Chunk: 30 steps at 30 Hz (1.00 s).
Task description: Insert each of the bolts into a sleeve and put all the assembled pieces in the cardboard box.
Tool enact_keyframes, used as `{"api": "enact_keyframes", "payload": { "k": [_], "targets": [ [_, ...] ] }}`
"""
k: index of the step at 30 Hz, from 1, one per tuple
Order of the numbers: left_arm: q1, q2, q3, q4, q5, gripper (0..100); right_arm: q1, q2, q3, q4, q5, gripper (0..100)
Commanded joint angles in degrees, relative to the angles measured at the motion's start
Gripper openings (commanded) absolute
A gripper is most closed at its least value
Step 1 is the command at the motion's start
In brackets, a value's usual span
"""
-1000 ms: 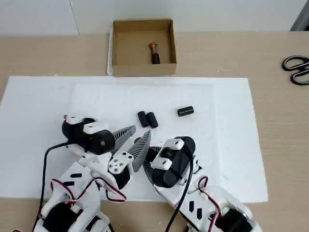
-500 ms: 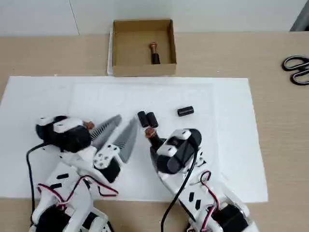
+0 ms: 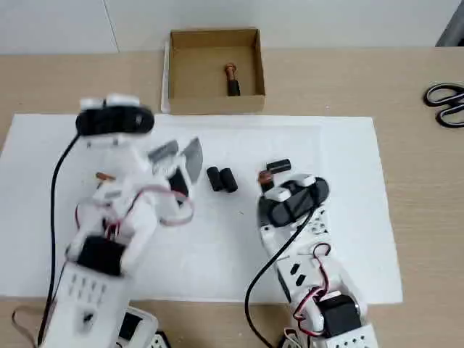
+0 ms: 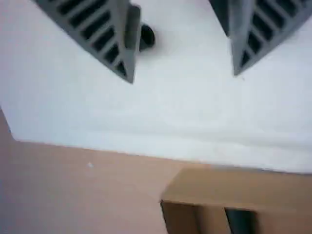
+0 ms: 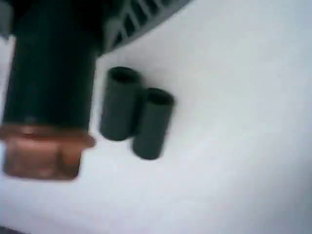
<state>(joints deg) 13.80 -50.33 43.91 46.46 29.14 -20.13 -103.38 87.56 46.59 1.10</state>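
1. Assembled piece (image 5: 48, 83), a bolt seated in a black sleeve, is sitting in the right gripper (image 3: 271, 181). Its fingers are clamping on the sleeve. The copper head is poking out past the fingertips, so the long axis is running roughly in line with the fingers.
2. Ahead of that gripper and off to its left, the box (image 3: 214, 107) is standing well apart from it, beyond the far edge of the white sheet (image 3: 348, 217). One finished piece (image 3: 232, 80) is already lying inside.
3. The coming move is probably turning on this offset: a carry forward and leftward until the piece is hanging over the open top, head leading, and then a release.
4. Nearer the box, the left gripper (image 3: 180, 154) is hanging with its fingers spread apart and holding nothing. A pair of sleeves (image 3: 221, 179), touching side by side, is lying just off to its right.
5. Just ahead of the right gripper's tips, a single sleeve (image 3: 279, 167) is lying near the copper head. A loose bolt (image 3: 102, 176) is lying off to the left of the left gripper, beside its arm. Both are waiting to be paired.
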Motion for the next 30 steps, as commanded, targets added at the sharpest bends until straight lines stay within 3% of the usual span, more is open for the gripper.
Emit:
{"api": "enact_keyframes", "payload": {
  "k": [1, 9, 15, 30],
  "targets": [
    [-2.29, 11.25, -8.40, -4.75, 0.18, 13, 4.35, -0.40, -0.44, -2.24, 0.35, 0.3],
    [-3.52, 31.12, -22.64, -5.01, 0.18, 13, 6.81, -0.31, 0.09, -1.80, 0.26, 0.3],
    [-3.52, 37.71, -28.09, -5.01, 0.18, 6, 6.55, 5.93, -13.19, 4.88, 0.09, 0.3],
    [-6.33, 47.82, -29.49, -10.73, 0.09, 6, 6.64, 69.41, -53.63, 2.86, -5.89, 0.3]
  ]
}}
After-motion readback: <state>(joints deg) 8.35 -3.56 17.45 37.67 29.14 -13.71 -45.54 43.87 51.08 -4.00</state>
